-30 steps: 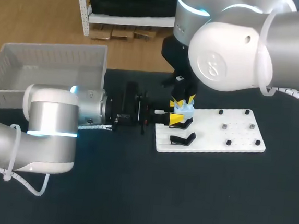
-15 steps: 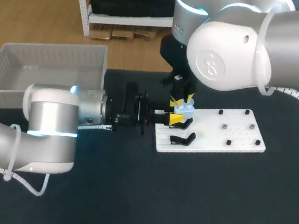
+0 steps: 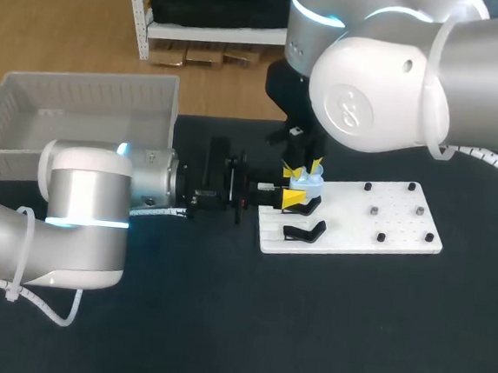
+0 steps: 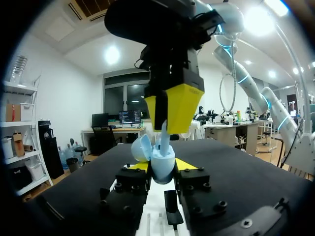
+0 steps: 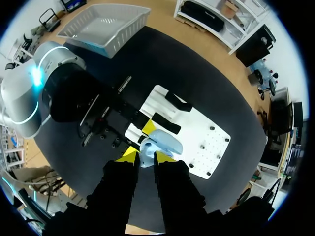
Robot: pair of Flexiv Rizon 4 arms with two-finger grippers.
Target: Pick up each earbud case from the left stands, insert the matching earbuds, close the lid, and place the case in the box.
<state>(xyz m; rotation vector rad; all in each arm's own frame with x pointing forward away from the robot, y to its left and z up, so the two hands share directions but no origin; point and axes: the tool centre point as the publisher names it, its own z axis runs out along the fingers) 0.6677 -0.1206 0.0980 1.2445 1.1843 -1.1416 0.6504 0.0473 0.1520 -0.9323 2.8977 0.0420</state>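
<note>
Lid [image 4: 141,147] is open on the light-blue earbud case [image 4: 160,166], left gripper [image 3: 293,200] clamped around it, right gripper [image 5: 144,155] just above, pinching an earbud [image 4: 163,133] at the case's mouth.

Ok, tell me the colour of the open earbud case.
Pale blue; the rounded plastic earbud case shows best in the left wrist view.

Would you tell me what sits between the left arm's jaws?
The light blue earbud case, lid open, clamped from both sides, in the left wrist view; the right gripper holds an earbud above.
</note>
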